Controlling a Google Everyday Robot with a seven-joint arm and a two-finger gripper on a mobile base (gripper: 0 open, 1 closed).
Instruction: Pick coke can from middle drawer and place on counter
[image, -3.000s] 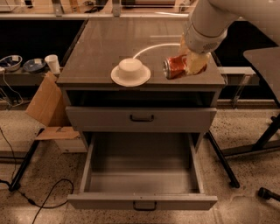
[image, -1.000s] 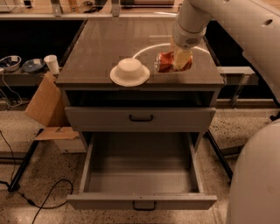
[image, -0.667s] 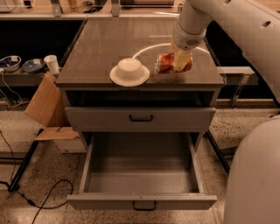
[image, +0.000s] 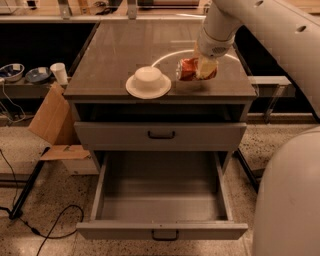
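The coke can (image: 189, 69), red-orange with a silver end, lies on its side just over the counter (image: 125, 50), near the white curved line. My gripper (image: 206, 67) comes down from the upper right and is opening at the can, its pale fingers around the can's right half. The middle drawer (image: 160, 202) is pulled fully open below, a wide grey tray with a dark bar handle at its front; nothing shows inside it.
A white dome-shaped dish (image: 148, 82) sits on the counter left of the can. The closed grey drawer front (image: 160, 135) is above the open drawer. A cardboard box (image: 52, 125) leans at the cabinet's left. My white arm fills the right side.
Since three seconds ago the gripper has carried the can a little left and farther back over the counter. Over the last second it has barely moved.
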